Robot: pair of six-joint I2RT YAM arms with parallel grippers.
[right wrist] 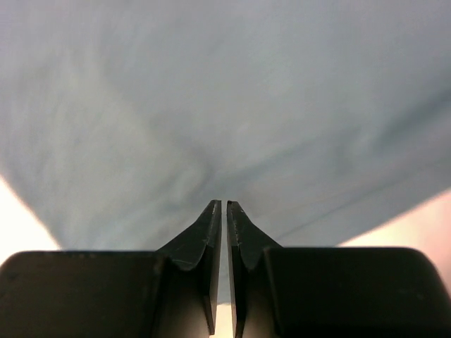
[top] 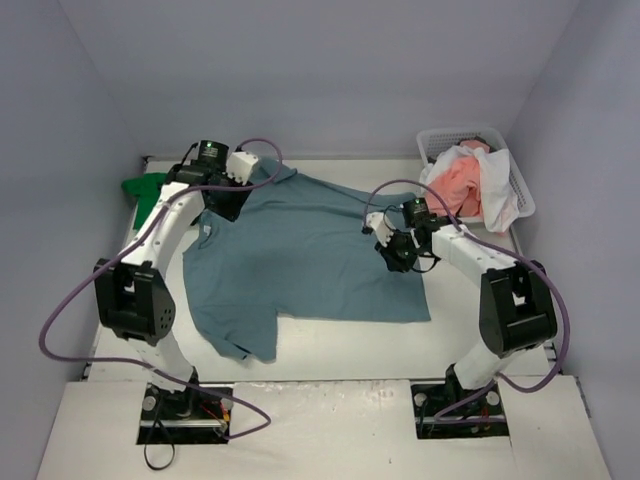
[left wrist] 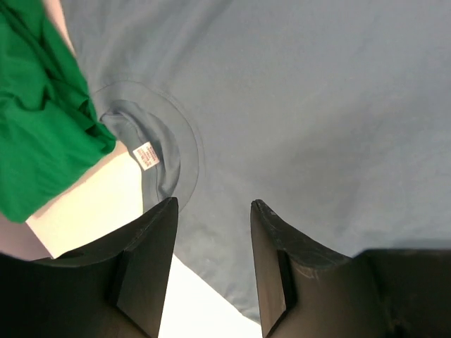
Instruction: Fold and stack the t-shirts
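- Cloth at the far left comes first: we see a bright green t-shirt (top: 140,190) bunched at the table's (top: 330,350) far-left corner. In the left wrist view its edge lies just beside the collar (left wrist: 151,141) of the next shirt.
- We find the left gripper (left wrist: 211,208) over that collar area, its jaws apart with nothing between them. A white label (left wrist: 144,155) shows inside the collar, just left of the fingers.
- From above, the left arm (top: 170,225) crosses the shirt's far-left shoulder and hides part of it.
- We see the teal t-shirt (top: 310,260) spread mostly flat across the middle of the table. One sleeve points toward the near edge.
- We see the right gripper (right wrist: 224,204) low over the shirt's right side, its jaws pressed together. A small pucker of cloth sits just ahead of the tips, and we cannot tell whether any of it is pinched.
- A purple cable (top: 395,185) loops above the shirt beside this gripper.
- At the far right stands a white mesh basket (top: 520,190), right beside the teal shirt's far-right corner. It holds a crumpled pink t-shirt (top: 462,185) and a white t-shirt (top: 497,200) that spills over its rim.
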